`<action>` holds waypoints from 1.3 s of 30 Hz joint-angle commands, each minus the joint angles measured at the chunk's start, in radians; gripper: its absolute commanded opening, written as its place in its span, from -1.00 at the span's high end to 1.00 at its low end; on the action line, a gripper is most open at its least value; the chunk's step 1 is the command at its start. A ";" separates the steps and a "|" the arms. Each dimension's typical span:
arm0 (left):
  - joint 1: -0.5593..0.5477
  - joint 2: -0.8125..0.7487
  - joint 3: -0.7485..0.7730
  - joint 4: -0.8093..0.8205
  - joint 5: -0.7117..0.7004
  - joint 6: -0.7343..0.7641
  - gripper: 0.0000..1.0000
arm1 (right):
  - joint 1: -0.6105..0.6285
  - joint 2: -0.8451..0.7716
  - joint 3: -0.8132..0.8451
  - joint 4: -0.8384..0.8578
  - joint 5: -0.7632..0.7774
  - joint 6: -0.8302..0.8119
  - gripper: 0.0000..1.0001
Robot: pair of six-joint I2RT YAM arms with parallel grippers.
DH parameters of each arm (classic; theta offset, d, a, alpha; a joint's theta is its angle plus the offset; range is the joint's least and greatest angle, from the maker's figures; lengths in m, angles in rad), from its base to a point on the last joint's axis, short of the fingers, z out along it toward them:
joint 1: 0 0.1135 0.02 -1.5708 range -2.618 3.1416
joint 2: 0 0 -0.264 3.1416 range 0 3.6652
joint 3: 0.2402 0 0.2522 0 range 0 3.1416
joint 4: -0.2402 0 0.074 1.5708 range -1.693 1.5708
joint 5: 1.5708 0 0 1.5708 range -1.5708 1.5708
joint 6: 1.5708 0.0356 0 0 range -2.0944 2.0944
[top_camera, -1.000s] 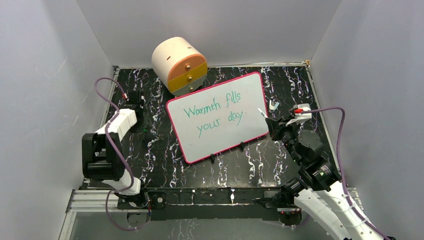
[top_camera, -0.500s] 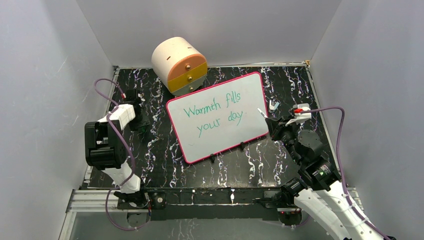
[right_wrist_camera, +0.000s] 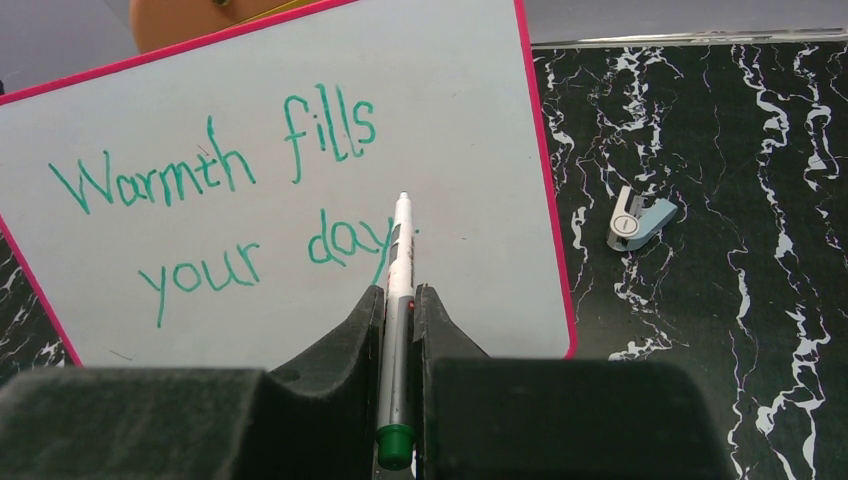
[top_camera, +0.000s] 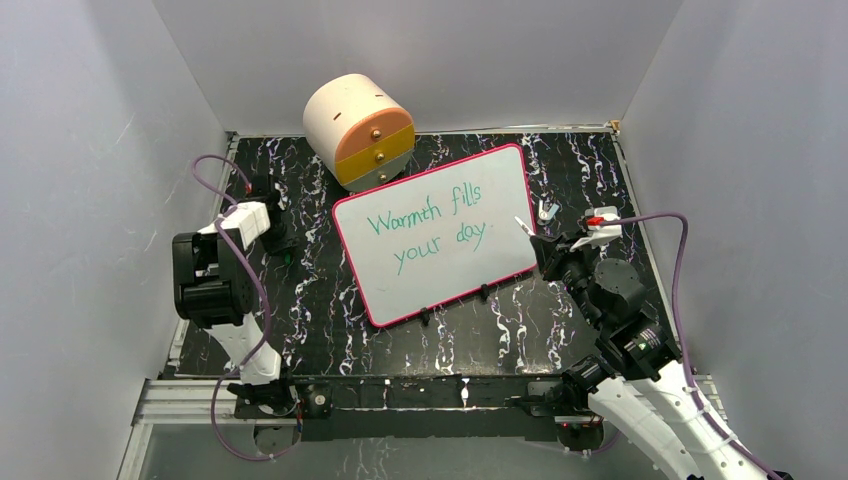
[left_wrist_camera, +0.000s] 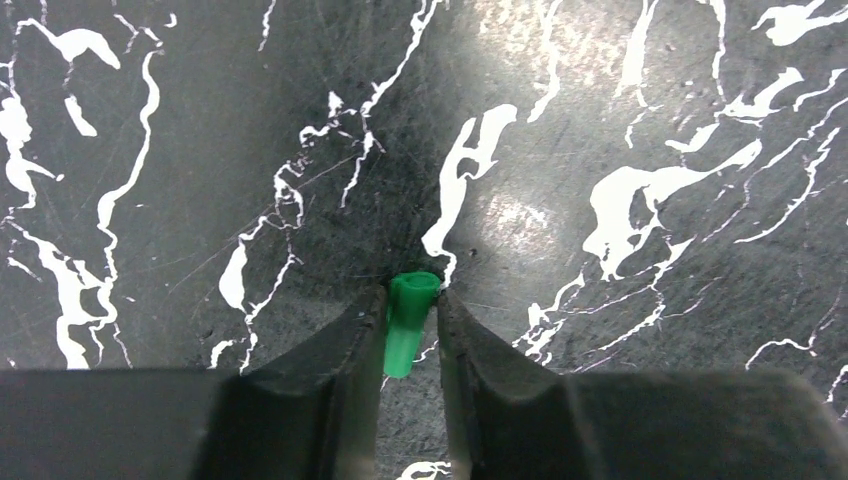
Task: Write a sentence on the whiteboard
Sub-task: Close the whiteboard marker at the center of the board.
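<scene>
Whiteboard [top_camera: 500, 255], sentence [top_camera: 430, 232] written; drawer box [top_camera: 358, 130] behind, clip [right_wrist_camera: 635, 220] beside right edge. My right gripper [right_wrist_camera: 398, 292] pinches pen [right_wrist_camera: 402, 230]; left gripper [left_wrist_camera: 410, 297] pinches cap [left_wrist_camera: 405, 340].

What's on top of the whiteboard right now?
On the whiteboard, the green sentence "Warmth fills your day". The pen hides the spot right after "day".

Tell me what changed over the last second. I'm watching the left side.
The left arm swung its elbow forward, away from its base, while the left gripper closed onto the green cap lying on the table. The right gripper gripping the pen, the whiteboard and the sentence stayed put.
</scene>
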 commanded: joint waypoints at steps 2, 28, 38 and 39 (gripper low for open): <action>0.007 0.053 0.002 -0.053 0.029 0.019 0.68 | -0.003 0.002 0.022 0.049 0.003 -0.001 1.00; 0.006 -0.766 -0.282 0.085 0.279 -0.334 1.00 | -0.002 0.120 0.001 0.355 -0.482 -0.032 1.00; -0.019 -0.912 -0.202 0.112 0.487 -0.510 1.00 | 0.001 0.143 -0.062 0.564 -0.558 0.018 1.00; -0.025 -0.915 -0.194 0.117 0.494 -0.532 1.00 | 0.000 0.152 -0.063 0.581 -0.564 0.022 1.00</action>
